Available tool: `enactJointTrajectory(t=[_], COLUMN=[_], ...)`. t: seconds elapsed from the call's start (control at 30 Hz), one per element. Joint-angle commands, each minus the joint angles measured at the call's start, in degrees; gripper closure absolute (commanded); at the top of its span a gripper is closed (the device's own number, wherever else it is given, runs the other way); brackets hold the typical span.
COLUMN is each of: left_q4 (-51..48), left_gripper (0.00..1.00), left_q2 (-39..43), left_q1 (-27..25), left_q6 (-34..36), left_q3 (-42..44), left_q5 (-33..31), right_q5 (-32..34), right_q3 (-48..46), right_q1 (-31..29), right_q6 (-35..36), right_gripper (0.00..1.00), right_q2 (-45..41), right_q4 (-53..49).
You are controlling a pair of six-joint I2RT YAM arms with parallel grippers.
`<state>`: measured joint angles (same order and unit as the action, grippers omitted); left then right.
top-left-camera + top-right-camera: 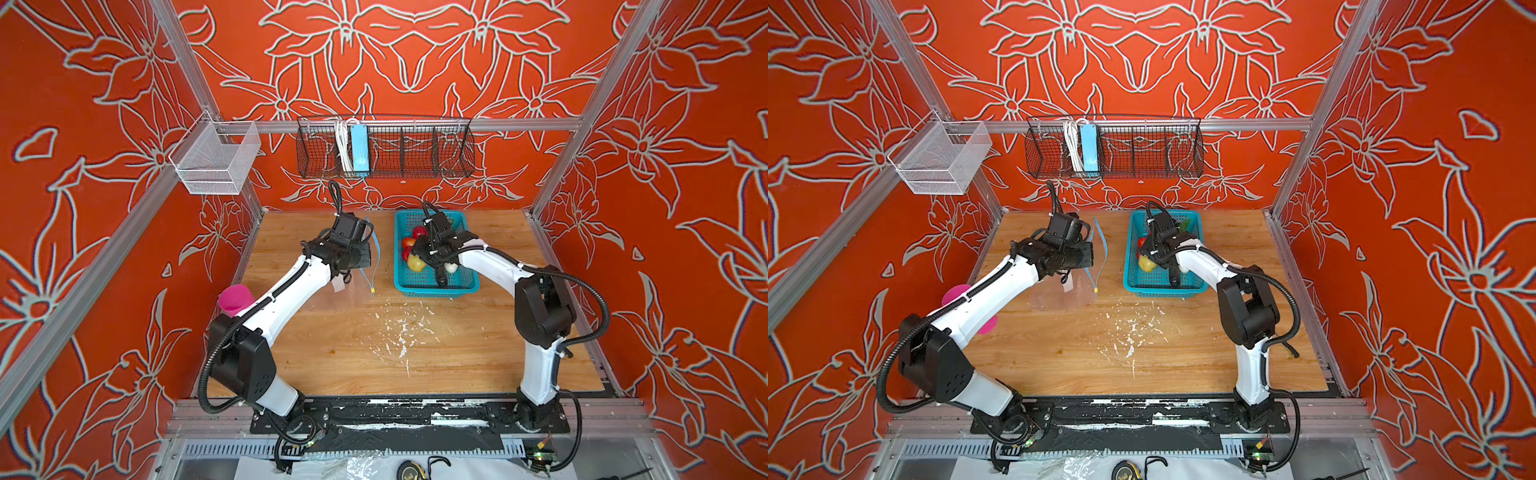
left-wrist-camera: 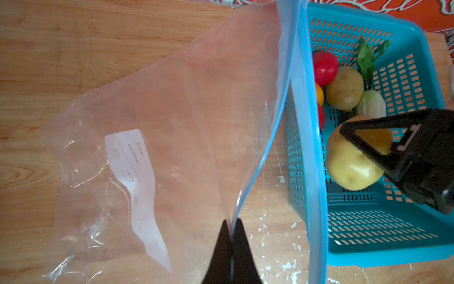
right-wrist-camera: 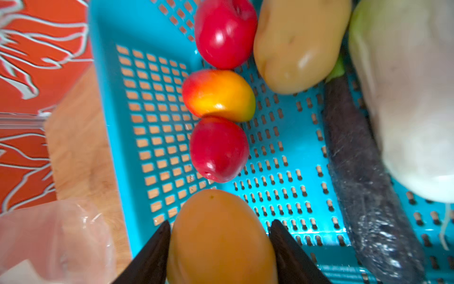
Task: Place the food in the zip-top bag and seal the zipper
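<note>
On label [image 2: 137,177]: "Date", "Content"; left fingers [image 2: 222,255] pinch zipper [image 2: 315,196], right fingers [image 3: 152,258] clasp potato [image 3: 221,233].

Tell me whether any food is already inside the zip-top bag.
No. In the left wrist view the zip-top bag is see-through and flat, with only its white label showing and no produce in it.

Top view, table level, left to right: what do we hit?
pink cup → zip-top bag → teal basket → right arm's elbow. The left arm is left out because it overlaps the cup and bag.
</note>
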<state>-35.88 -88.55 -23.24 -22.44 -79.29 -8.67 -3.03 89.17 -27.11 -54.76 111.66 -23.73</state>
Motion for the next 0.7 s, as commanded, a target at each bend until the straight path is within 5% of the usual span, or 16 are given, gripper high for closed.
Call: enactJointTrajectory(t=[0.0,0.67], left_q4=[0.02,-0.96], left_gripper=[1.00,1.00], left_q2=[-0.57,-1.97], left_q1=[0.22,0.22], left_q6=[0.63,0.79], left_q3=[-2.25,-2.64], left_q5=[0.40,3.57], right_q5=[-1.09,-5.28], right_q3=[-1.59,-10.09], right_q1=[1.00,2.53], right_q6=[1.34,2.09], right_gripper=[0.57,0.63], right_q2=[-2.37,-8.24], right_q4=[0.38,9.45])
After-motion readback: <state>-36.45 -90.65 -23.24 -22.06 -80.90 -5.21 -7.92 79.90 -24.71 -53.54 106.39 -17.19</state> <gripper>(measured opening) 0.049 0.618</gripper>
